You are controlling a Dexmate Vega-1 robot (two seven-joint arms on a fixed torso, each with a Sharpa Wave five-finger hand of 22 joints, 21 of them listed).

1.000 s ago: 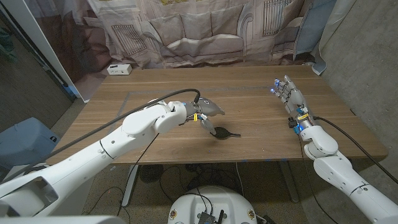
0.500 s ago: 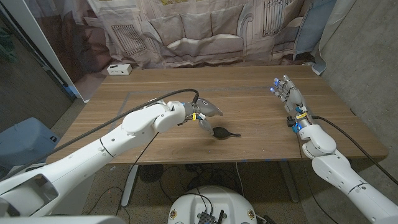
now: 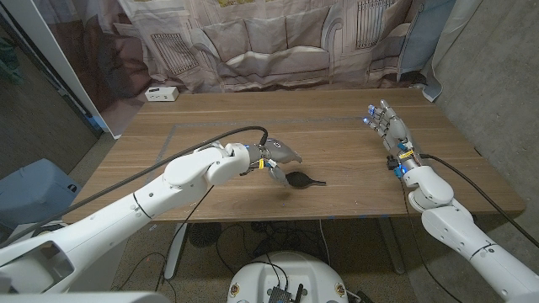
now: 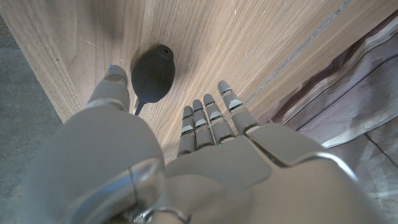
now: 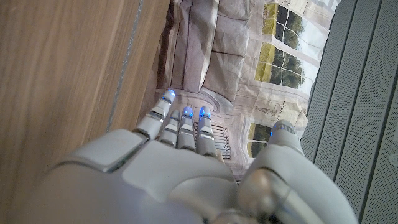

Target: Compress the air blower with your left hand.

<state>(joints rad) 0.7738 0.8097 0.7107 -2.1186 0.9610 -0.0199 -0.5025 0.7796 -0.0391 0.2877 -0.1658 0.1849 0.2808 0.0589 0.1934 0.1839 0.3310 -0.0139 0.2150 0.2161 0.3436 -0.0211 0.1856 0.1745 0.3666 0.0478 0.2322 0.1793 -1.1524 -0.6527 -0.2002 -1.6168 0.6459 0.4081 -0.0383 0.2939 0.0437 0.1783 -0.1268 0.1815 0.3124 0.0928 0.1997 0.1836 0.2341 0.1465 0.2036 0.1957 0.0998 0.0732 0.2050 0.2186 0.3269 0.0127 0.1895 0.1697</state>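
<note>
The air blower [image 3: 301,179] is lying on its side on the tabletop [image 3: 337,151], a bit toward the near edge from the middle, black bulb fat and round with the thin nozzle pointing off to about 3 o'clock. The left hand [image 3: 276,156] is parked right at its 10 o'clock, hovering just over the bulb with the fingers spread apart and nothing in them; in the left wrist view the thumb [image 4: 113,87] sits just beside the blower [image 4: 153,71] while the other fingers [image 4: 208,121] reach past it, so it's bracketed but not squeezed. Can't tell if the thumb is actually touching the rubber. So this looks like the tail end of the reach, grip not made yet. Next move probably needs the hand to drop a little and close thumb against fingers across the bulb's widest part, otherwise the round bulb could just roll or squirt out sideways. The right hand [image 3: 390,126] is way off at 3 o'clock near the far right side, standing upright with fingers apart, holding nothing. A small white box [image 3: 160,93] sits at the far left corner, around 10 o'clock.
</note>
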